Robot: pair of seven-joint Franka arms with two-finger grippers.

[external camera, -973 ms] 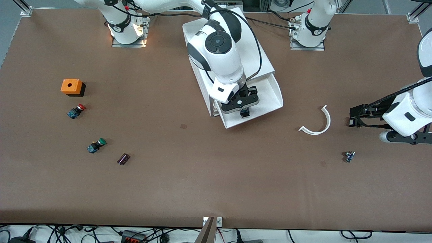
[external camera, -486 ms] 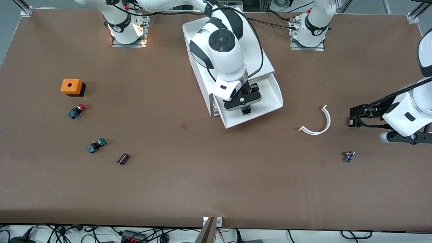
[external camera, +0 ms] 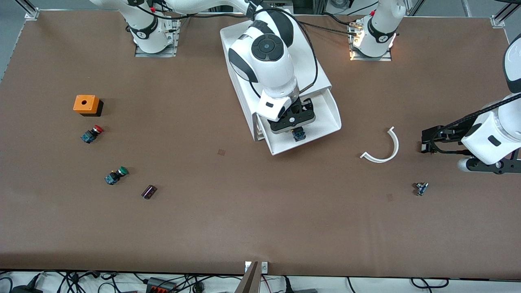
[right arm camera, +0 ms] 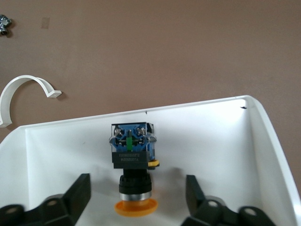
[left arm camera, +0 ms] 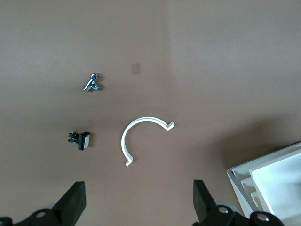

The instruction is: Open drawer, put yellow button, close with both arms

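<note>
Yellow button (right arm camera: 133, 175): lying on the floor of the drawer (right arm camera: 225, 155), which stands pulled out of the white cabinet (external camera: 313, 73). Right wrist view shows the yellow cap, black collar and blue body; front view shows only the blue-black body (external camera: 299, 134) past the right gripper (external camera: 294, 125). Right gripper: over the drawer, fingers (right arm camera: 79, 193) spread wide either side of the button, gripping nothing. Half a second ago the button sat tight under the gripper; now it lies lower and clear of it. Left gripper (left arm camera: 137, 207): waiting over the surface at the left arm's end, fingers wide apart, empty, above a white curved strip (left arm camera: 141, 136).
</note>
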